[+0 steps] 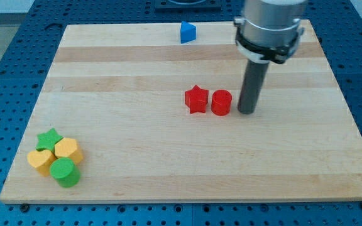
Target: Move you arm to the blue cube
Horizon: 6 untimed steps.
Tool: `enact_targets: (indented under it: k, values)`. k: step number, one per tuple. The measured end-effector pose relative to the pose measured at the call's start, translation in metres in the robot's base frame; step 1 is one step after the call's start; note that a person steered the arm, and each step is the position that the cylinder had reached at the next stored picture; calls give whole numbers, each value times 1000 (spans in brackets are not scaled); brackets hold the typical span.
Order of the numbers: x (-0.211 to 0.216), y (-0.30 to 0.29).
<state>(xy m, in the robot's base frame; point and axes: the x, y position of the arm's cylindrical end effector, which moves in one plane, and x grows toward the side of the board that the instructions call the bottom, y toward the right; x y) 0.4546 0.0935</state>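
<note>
The blue block (187, 32), an angular piece, sits near the view's top edge of the wooden board (137, 144), a little left of centre. My tip (246, 112) rests on the board right of centre, well below and to the right of the blue block. It stands just right of a red cylinder (221, 102), with a small gap between them. A red star (196, 99) sits just left of the cylinder.
A cluster sits at the board's bottom left: a green star (49, 139), a yellow hexagon (68, 150), a yellow heart (41, 161) and a green cylinder (65, 172). The arm's grey body (270, 28) hangs over the board's top right. Blue perforated table surrounds the board.
</note>
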Motion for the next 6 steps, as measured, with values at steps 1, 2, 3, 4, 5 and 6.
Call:
enact_targets:
  k: [1, 2, 3, 4, 5, 6]
  values:
    - [-2, -52]
    - [-2, -68]
    - [-12, -28]
    - [-50, 39]
    - [-100, 97]
    - [-155, 144]
